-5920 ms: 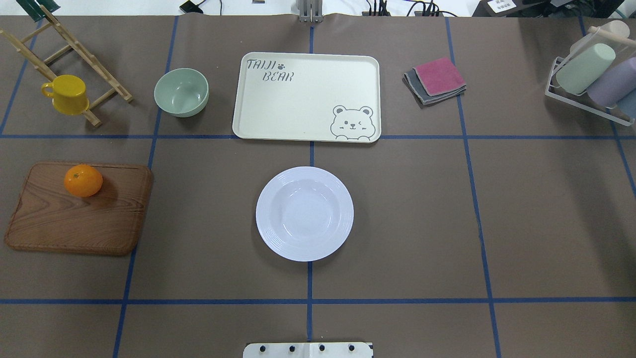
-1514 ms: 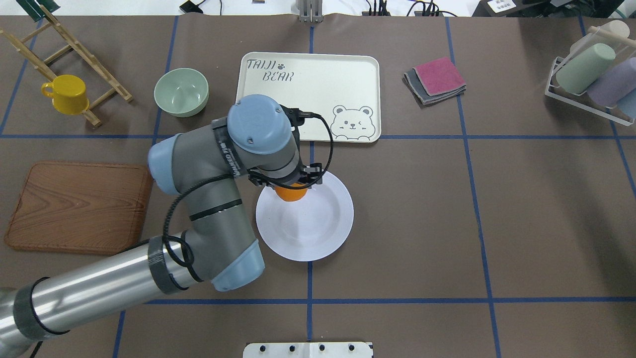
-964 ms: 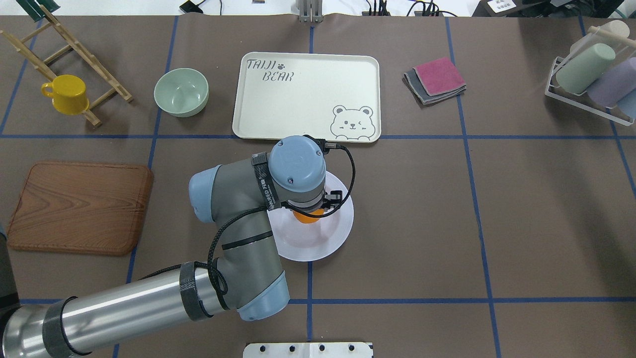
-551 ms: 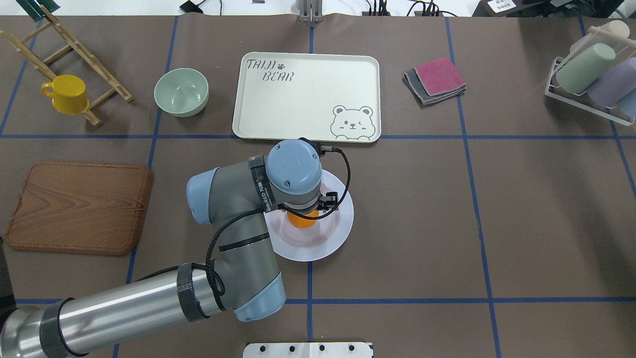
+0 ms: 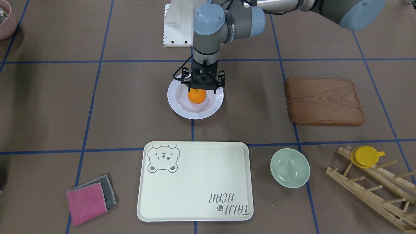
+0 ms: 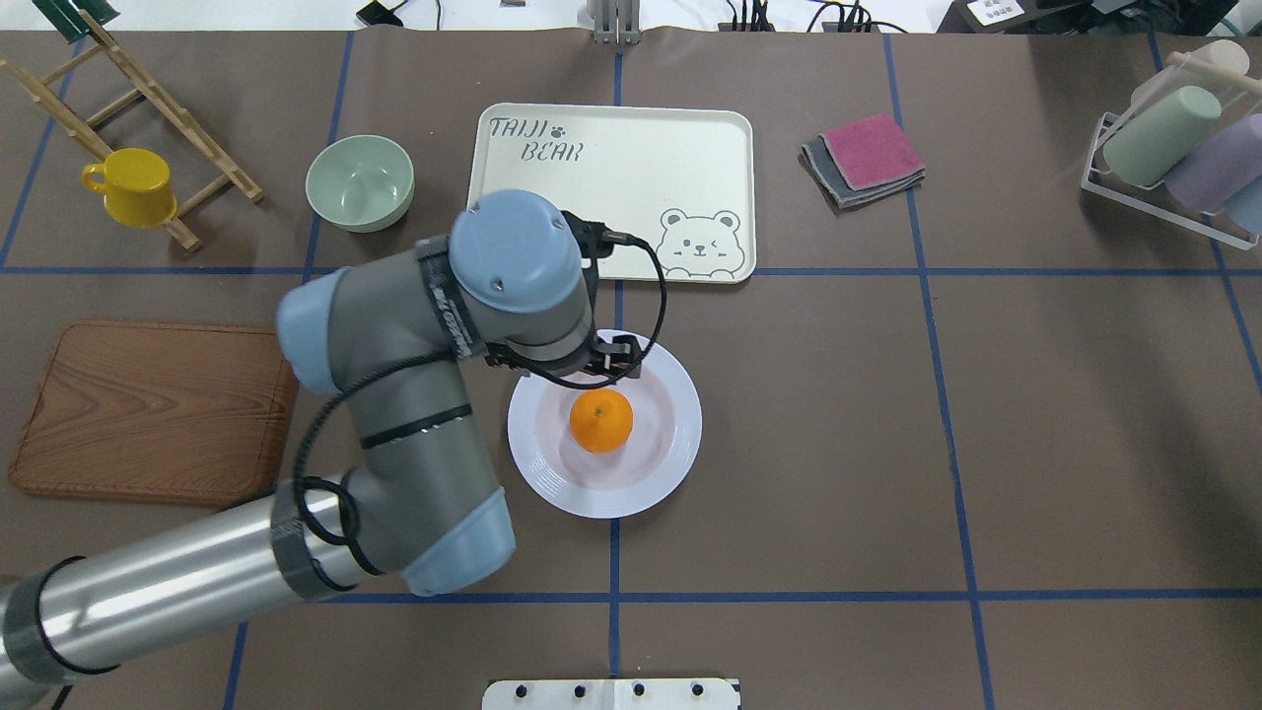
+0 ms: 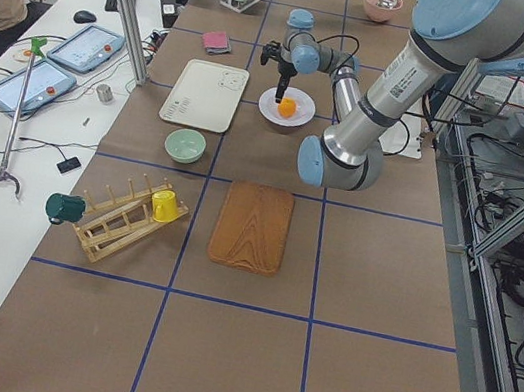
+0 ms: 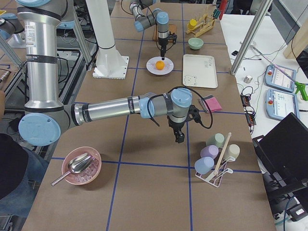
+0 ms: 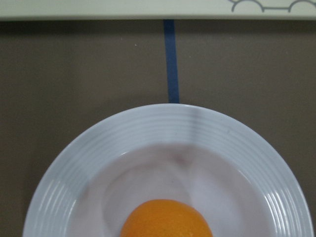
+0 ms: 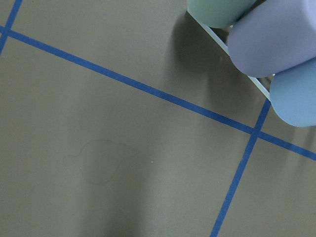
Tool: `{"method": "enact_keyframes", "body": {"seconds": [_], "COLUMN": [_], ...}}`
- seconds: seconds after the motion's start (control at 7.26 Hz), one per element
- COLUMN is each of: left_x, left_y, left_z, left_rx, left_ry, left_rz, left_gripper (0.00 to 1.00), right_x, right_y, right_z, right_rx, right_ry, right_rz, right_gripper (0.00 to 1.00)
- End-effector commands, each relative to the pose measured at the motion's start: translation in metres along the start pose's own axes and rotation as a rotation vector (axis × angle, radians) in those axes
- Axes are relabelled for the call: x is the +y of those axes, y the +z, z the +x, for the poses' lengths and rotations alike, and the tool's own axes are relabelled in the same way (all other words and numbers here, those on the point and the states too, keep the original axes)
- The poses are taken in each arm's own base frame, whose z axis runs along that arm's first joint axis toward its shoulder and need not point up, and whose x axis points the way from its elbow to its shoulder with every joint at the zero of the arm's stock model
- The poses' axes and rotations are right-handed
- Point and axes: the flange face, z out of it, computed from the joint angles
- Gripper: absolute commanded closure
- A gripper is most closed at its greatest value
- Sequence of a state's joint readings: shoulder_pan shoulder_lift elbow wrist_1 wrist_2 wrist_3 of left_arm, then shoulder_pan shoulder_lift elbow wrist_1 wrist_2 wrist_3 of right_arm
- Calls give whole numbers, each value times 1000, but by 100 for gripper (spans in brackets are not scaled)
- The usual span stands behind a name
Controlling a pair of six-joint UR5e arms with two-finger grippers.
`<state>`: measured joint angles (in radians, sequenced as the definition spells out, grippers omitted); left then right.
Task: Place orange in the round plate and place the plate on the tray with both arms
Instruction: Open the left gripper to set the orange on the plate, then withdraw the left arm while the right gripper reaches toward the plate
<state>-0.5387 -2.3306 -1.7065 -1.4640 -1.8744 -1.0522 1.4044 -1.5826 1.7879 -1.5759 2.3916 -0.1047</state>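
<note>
The orange [image 6: 601,420] lies free in the sunken centre of the white round plate [image 6: 676,446], and the left wrist view shows the orange [image 9: 168,220] at its bottom edge. My left gripper [image 5: 203,87] hangs open just above the orange [image 5: 196,96], touching nothing. The cream tray [image 6: 611,197] lies beyond the plate and holds nothing. My right gripper [image 8: 180,138] shows in the exterior right view, low over bare table near the cup rack. It is open.
A wooden board [image 6: 158,409] lies left of the plate. A green bowl [image 6: 359,182] and a yellow cup [image 6: 133,187] on a wooden rack are at the far left. Folded cloths [image 6: 866,158] and a rack of cups [image 6: 1173,148] are at the far right.
The left arm carried the orange from the wooden board to the plate and lowered it. It has now let go and risen, drawing back toward the tray.
</note>
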Motion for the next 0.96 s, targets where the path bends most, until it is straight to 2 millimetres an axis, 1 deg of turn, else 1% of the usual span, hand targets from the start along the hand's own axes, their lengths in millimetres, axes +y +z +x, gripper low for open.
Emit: {"method": "enact_keyframes", "body": {"seconds": [0.0, 0.14, 0.28, 0.41, 0.55, 0.69, 0.83], "left_x": [-16, -32, -41, -52, -51, -55, -49], "left_y": [-63, -79, -98, -113, -118, -129, -131], "left_z": [-137, -211, -275, -325, -388, -438, -489], "left_rx": [-95, -111, -150, -188, -179, -174, -192], "left_ry": [226, 260, 216, 321, 359, 357, 401], "left_rz": [2, -36, -17, -20, -65, -79, -106], "left_gripper": [1, 0, 0, 0, 0, 0, 0], "right_x": [-26, -36, -46, -63, -80, -81, -85], "right_y": [1, 14, 23, 25, 25, 29, 35], "right_z": [-43, -76, -114, -159, -200, -250, -311], "right_rx": [-65, -103, -160, -237, -295, -312, -335], "right_ry": [105, 163, 229, 311, 390, 438, 506], "right_rz": [65, 105, 144, 179, 200, 221, 257], "right_gripper": [0, 0, 0, 0, 0, 0, 0]}}
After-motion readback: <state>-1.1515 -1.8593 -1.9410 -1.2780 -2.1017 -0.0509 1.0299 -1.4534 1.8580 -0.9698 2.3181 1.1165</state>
